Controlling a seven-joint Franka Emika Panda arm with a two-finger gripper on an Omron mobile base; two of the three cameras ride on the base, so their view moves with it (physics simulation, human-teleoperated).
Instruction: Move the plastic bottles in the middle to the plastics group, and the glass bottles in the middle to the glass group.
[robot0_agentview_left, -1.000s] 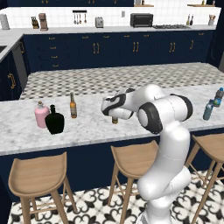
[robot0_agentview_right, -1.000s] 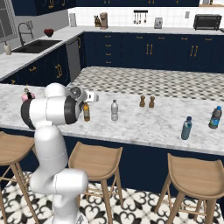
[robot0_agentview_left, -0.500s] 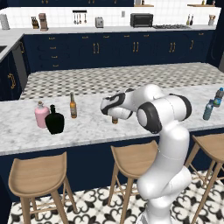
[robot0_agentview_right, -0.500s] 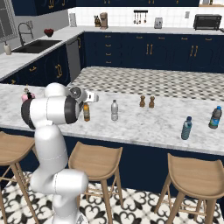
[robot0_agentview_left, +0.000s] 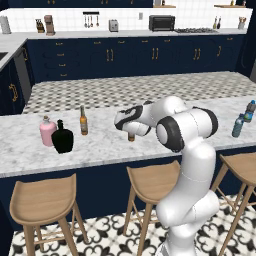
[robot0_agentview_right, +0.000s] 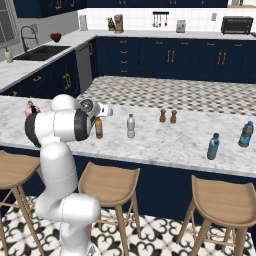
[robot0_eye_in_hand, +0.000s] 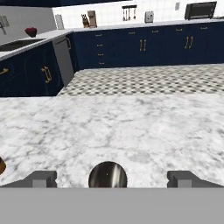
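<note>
while the black bottle (robot0_agentview_left: 62, 137) already stands by the pink bottle (robot0_agentview_left: 47, 132) at left of the frame, the wide-open, empty gripper (robot0_eye_in_hand: 107, 178) hovers at mid-frame to one side of the pale plastic bottle (robot0_agentview_right: 131, 126), with a brown beer bottle (robot0_agentview_right: 98, 128) also unmoved.

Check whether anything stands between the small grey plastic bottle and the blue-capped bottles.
Nothing visible stands in the way. In the right base view the marble counter lies bare between the plastic bottle and the blue-capped bottles. Two small brown shakers stand farther back, off that line.
</note>
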